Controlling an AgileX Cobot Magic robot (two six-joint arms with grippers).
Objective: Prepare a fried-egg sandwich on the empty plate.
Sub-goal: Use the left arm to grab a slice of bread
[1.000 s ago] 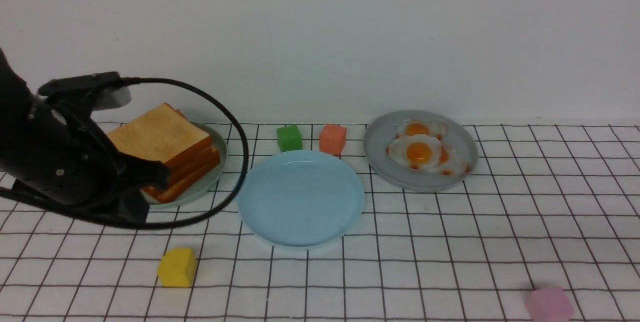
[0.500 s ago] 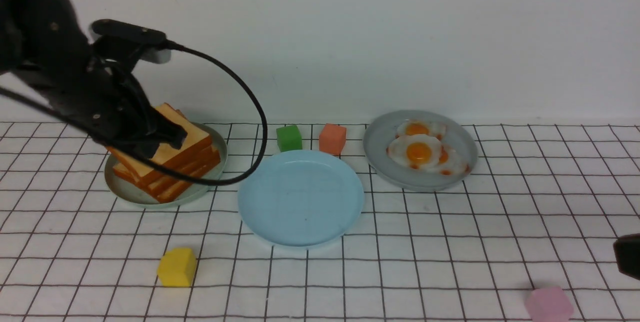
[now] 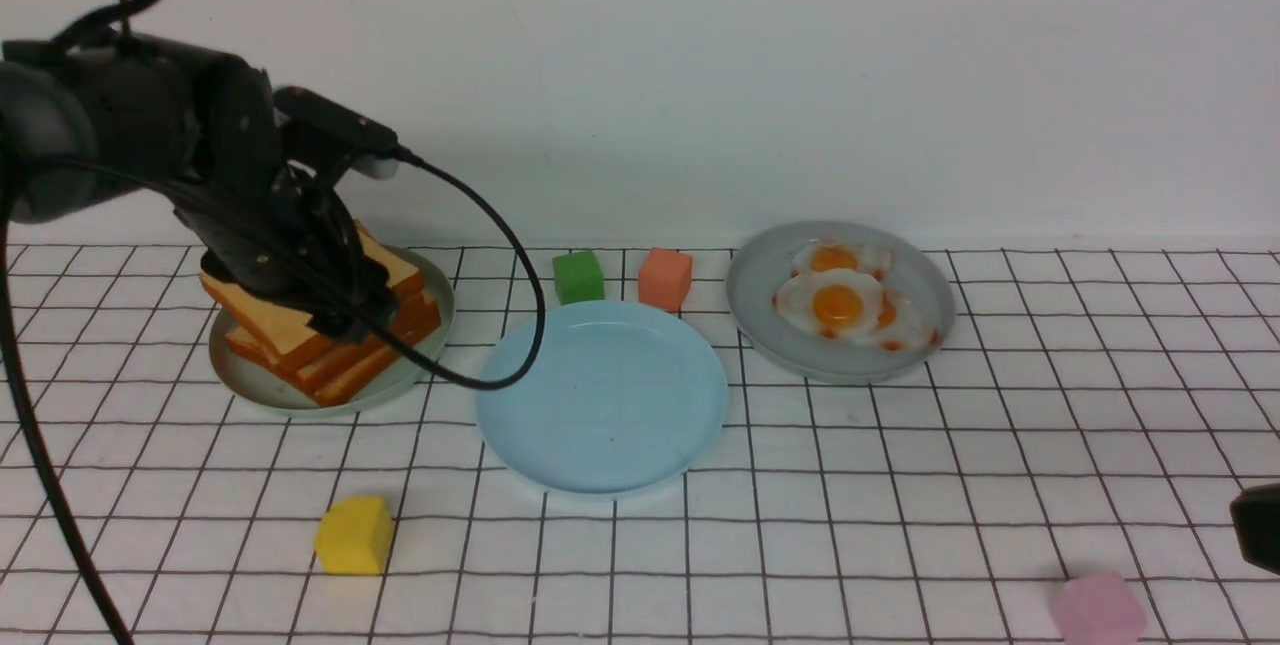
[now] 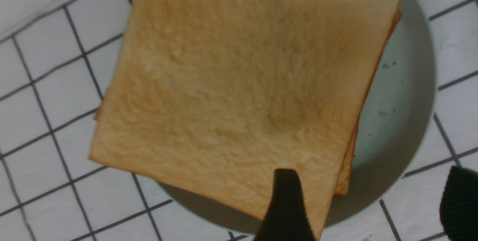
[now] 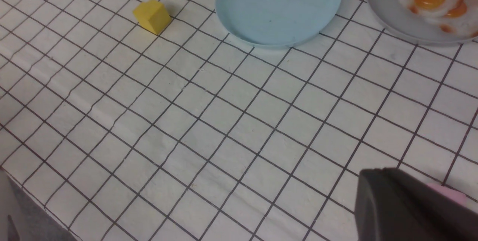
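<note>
White wall (image 3: pixel 700 75), grid-lined table (image 3: pixel 900 485): my left end effector (image 3: pixel 350 315) hovers, fingers spread, over the toast pile (image 3: pixel 265 325) on the grey-green plate (image 3: pixel 250 385); my right end effector (image 3: pixel 1262 530) sits pressed together. The top slice (image 4: pixel 239 84) looks light and stiff, best pinched by a crust edge; the glossy fried eggs (image 3: pixel 838 305) look slippery. I count three plates, the sky-blue plate (image 3: pixel 600 405) bare, roughly four slices, three eggs, four cubes (image 3: pixel 355 535).
</note>
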